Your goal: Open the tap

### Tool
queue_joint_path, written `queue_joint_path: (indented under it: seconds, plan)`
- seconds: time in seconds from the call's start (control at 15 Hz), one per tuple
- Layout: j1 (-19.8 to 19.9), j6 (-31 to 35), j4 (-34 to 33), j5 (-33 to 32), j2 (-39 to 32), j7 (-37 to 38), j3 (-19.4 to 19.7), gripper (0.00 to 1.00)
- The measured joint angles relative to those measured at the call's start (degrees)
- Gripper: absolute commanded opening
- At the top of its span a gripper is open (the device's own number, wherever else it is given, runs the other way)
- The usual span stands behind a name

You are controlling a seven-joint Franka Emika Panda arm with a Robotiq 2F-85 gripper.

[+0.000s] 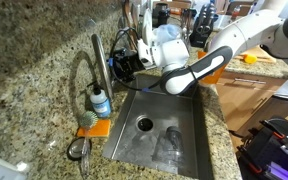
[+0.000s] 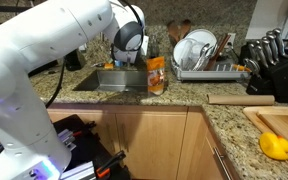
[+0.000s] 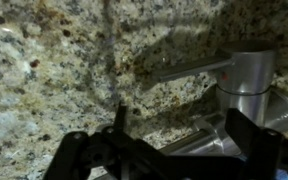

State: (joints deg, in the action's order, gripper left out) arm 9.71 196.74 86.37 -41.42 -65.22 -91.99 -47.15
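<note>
The tap is a brushed-silver faucet with a slim upright post and an arched spout. It stands on the granite counter behind the sink. My gripper is right beside the post, around its middle. In the wrist view the tap's round body and its thin lever sit against the granite wall. My gripper is open. Its two black fingers straddle a silver tube of the tap. I cannot tell whether they touch it.
A blue-labelled soap bottle and an orange sponge stand at the tap's foot. An exterior view shows an orange packet, a dish rack, a knife block, a rolling pin and a yellow object.
</note>
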Motion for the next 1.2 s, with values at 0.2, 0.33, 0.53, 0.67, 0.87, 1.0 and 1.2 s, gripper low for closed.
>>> queue_joint_path:
  seconds: [0.2,0.33,0.53,0.67,0.87,1.0,1.2]
  plan:
    - [0.4,0.9,-3.8,-0.9,-4.4,0.0,-2.4,0.98]
    - [0.5,1.1,-6.0,-1.0,-6.2,0.0,-3.1,0.98]
    - [0.5,1.1,-6.7,-1.0,-6.6,0.0,-3.2,1.0]
    - [0.4,1.1,-6.7,-1.0,-6.6,0.0,-2.8,1.0]
    - [0.5,1.0,-6.8,-0.9,-6.7,0.1,-2.7,1.0]
    - [0.5,1.0,-6.8,-0.9,-7.0,0.3,-2.8,1.0]
    - [0.8,-4.1,-6.2,-0.9,-7.5,3.9,-5.2,1.0]
